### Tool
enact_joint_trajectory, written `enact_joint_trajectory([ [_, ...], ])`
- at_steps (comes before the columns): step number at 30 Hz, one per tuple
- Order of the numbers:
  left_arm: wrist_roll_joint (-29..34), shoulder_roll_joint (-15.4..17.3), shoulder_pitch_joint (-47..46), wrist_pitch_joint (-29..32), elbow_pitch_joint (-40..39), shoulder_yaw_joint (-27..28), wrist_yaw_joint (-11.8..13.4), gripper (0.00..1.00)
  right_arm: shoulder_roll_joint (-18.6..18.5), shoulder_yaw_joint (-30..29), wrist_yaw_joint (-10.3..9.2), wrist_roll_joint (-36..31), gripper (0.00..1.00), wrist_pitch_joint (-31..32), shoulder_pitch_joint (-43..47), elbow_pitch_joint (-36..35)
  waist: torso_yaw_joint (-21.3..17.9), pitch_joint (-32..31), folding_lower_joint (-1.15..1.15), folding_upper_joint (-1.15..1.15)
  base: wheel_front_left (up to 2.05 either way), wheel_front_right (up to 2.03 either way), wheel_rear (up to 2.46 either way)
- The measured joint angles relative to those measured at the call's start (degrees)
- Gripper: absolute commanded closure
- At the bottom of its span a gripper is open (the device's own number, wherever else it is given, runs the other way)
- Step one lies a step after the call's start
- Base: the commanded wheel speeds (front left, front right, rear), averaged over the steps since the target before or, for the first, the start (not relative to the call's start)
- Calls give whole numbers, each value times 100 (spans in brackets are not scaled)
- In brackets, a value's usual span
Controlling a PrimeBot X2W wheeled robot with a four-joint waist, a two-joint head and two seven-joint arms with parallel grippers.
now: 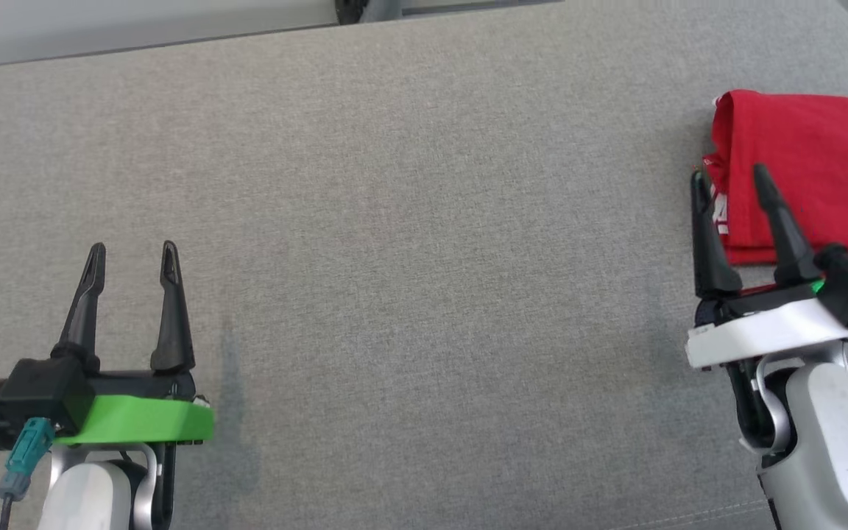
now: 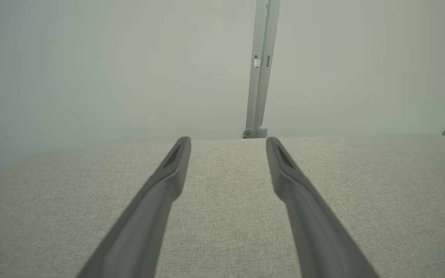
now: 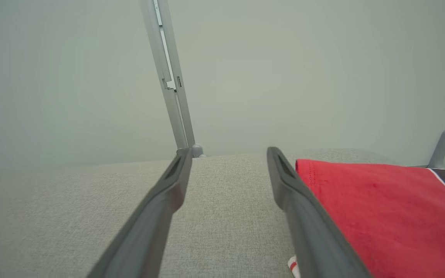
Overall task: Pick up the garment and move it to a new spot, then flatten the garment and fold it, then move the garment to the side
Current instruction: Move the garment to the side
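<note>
The garment point(image 1: 807, 173) is a red shirt with white and dark lettering, folded into a compact rectangle at the far right of the grey fabric surface point(image 1: 409, 221). My right gripper point(image 1: 732, 177) stands open just above its near left corner, one finger over the red cloth and the other over bare grey fabric. In the right wrist view the garment point(image 3: 381, 208) lies to the right of the spread fingers point(image 3: 303, 208), with nothing between them. My left gripper point(image 1: 132, 254) is open at the lower left, far from the garment, over bare fabric point(image 2: 226, 216).
The grey surface's far edge point(image 1: 174, 44) runs along the top of the head view, with a pale wall beyond. A grey metal post point(image 2: 260, 77) rises behind that edge, and another post point(image 3: 444, 143) stands at the right.
</note>
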Motion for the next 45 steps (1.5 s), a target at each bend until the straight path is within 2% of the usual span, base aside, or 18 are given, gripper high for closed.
enact_joint_trajectory([
  [13,-91,24,625,134,-37,-40,57,0,188,-44,0,-357,0,255,1057,-241,383,-794,0,0,0,0,0],
  [28,-196,97,1254,330,-55,-175,81,0,264,-234,0,-454,0,668,1925,-805,430,-1559,0,0,0,0,0],
  [45,-232,147,1296,380,-91,-292,85,0,257,-290,0,-467,0,810,2099,-943,396,-1636,0,0,0,0,0],
])
